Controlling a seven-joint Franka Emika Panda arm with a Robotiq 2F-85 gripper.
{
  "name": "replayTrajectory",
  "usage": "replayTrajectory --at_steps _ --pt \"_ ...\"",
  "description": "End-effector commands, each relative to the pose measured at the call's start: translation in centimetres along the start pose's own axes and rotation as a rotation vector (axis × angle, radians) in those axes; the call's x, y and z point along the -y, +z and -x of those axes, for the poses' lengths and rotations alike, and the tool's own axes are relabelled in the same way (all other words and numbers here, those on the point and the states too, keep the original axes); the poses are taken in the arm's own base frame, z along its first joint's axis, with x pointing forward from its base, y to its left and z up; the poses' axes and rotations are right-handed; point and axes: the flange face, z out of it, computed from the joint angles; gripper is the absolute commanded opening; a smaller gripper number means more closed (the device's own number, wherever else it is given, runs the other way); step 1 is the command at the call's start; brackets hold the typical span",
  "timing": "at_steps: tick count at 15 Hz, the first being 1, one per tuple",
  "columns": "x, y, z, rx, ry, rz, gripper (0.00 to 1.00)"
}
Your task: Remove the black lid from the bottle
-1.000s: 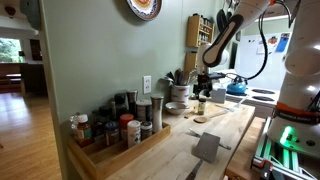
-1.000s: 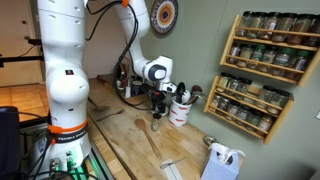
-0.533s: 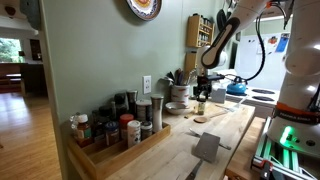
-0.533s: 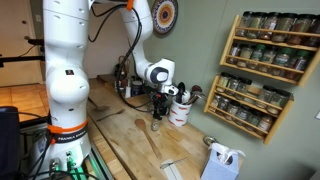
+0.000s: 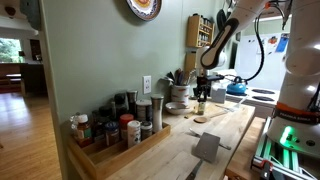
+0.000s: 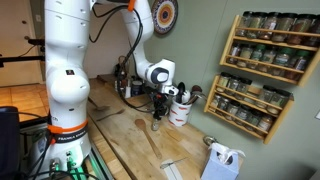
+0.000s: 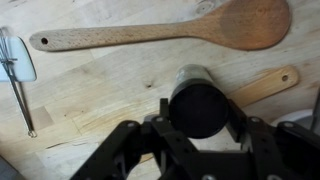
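Observation:
In the wrist view the black lid (image 7: 198, 108) is a round dark disc seen from above, and my gripper (image 7: 198, 112) is shut on it, one finger pressed against each side. The bottle under the lid is partly hidden in that view. In both exterior views the gripper (image 5: 201, 93) (image 6: 157, 105) points straight down over the small pale bottle (image 5: 201, 107) (image 6: 156, 122), which stands upright on the wooden counter. The lid itself is too small to make out there.
A long wooden spoon (image 7: 160, 30) and a second wooden utensil (image 7: 268, 84) lie on the counter (image 7: 90, 90) by the bottle. A metal spatula (image 7: 18, 70) lies further off. A white utensil crock (image 6: 181, 108), a tray of spice jars (image 5: 115, 130) and a wall spice rack (image 6: 262, 70) stand nearby.
The fingers have closed onto the black lid. The arm has moved down a little and the bottle has stayed in place.

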Motion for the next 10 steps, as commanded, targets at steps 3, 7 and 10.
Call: replayTrajectory --at_steps 3,7,10 --pt "0.7 -2.3 0.8 -0.009 -0.015 0.009 0.31" --pt "0.8 -3.7 0.9 -0.009 -0.029 0.042 0.31" --pt "0.8 -3.7 0.8 0.007 -0.05 0.065 0.31"
